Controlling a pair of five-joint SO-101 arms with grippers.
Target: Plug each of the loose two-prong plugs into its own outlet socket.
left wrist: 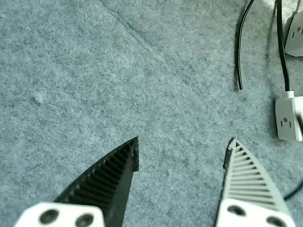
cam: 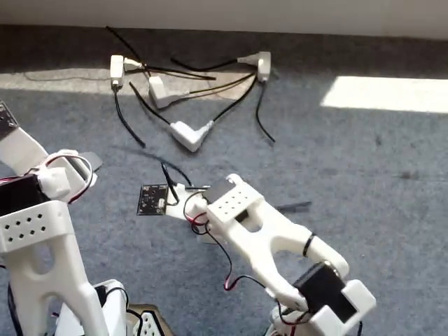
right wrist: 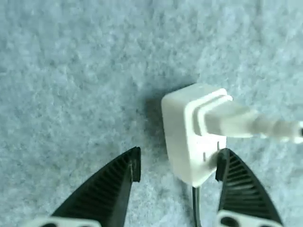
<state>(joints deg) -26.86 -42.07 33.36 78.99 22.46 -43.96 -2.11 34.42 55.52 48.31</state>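
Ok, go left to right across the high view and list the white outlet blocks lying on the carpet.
Order: far-left white block → tilted white block → nearest white block → far-right white block.

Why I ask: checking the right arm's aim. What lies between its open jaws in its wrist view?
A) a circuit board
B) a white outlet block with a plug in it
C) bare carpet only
B: the right gripper, jaws open, frames a white outlet block holding a plug.
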